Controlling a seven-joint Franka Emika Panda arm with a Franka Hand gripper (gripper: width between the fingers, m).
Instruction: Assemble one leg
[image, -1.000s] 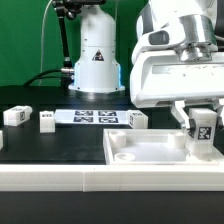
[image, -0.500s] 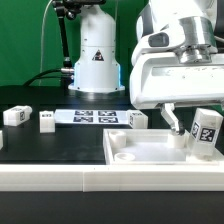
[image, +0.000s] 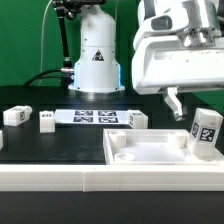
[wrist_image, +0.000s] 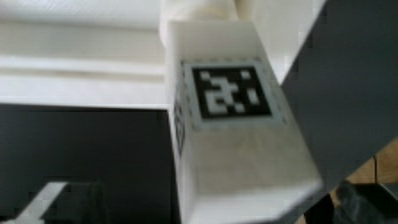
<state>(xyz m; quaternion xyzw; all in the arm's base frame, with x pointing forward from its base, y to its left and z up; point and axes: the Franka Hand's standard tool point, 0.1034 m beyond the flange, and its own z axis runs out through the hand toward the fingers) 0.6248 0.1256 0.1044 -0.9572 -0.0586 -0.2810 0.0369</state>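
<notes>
In the exterior view the leg (image: 206, 130) leans tilted at the tabletop's (image: 140, 152) corner socket on the exterior view's right. The jaws hang released just above it, touching nothing. Seating the leg looks unfinished, so the next move likely calls for gripping it, righting it and twisting it home. In the wrist view the tagged leg (wrist_image: 231, 110) fills the frame between spread jaws, unheld.

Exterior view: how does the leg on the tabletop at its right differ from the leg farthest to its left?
The right leg stands on end, leaning, on the white tabletop; the far-left leg lies low on the black table. The right leg shows larger in the exterior view than the far-left leg. Both are white blocks bearing a black-and-white tag.
</notes>
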